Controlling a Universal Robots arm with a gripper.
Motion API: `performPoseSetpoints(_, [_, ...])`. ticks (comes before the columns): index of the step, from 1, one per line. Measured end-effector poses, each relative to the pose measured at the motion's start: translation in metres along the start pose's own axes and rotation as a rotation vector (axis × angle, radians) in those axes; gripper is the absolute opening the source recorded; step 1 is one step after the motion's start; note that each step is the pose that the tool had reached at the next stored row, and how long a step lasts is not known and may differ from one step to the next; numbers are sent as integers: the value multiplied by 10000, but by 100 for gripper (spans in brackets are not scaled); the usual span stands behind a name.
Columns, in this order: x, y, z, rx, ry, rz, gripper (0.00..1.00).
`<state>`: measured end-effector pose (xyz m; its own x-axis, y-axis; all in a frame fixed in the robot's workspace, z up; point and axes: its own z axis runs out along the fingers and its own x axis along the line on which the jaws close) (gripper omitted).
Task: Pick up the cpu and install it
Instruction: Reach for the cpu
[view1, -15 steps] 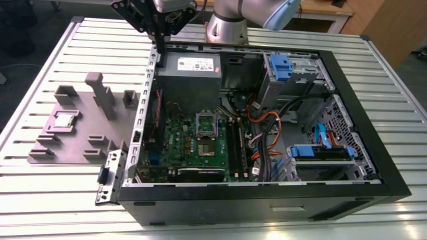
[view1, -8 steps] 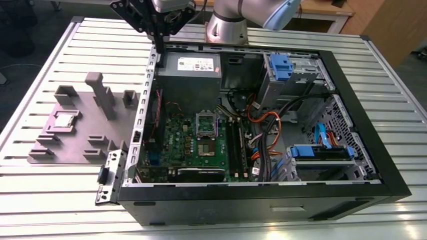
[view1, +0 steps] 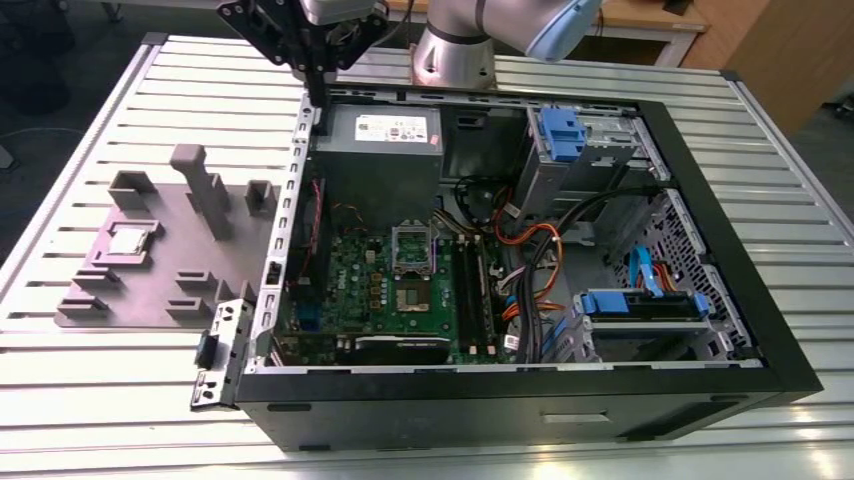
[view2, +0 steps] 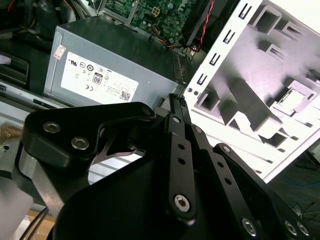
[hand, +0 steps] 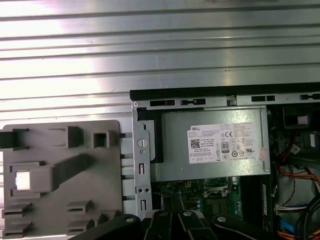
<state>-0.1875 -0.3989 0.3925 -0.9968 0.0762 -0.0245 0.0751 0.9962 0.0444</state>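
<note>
The cpu (view1: 130, 242) is a small shiny square chip lying in a recess of the grey fixture plate (view1: 160, 300), on the exterior view's left beside the open computer case (view1: 694, 250). It shows as a bright square in the first wrist view (hand: 22, 180) and at the picture's edge in the second wrist view (view2: 296, 97). My black gripper (view1: 318, 97) hangs above the case's far left corner, over the edge of the power supply (view1: 380, 135), well away from the cpu. Its fingers (view2: 176, 107) lie together with nothing between them. The socket (view1: 412, 240) on the green motherboard stands open.
The case lies on its side on a ribbed metal table (view1: 107, 400). Inside are orange and black cables (view1: 534, 260), blue drive brackets (view1: 641, 303) and memory slots (view1: 470, 290). Upright grey posts (view1: 200, 185) rise from the fixture plate near the cpu.
</note>
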Motion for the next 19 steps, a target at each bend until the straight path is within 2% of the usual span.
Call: performPoseSetpoints(19, [44,-3,-1,0,0,0,11])
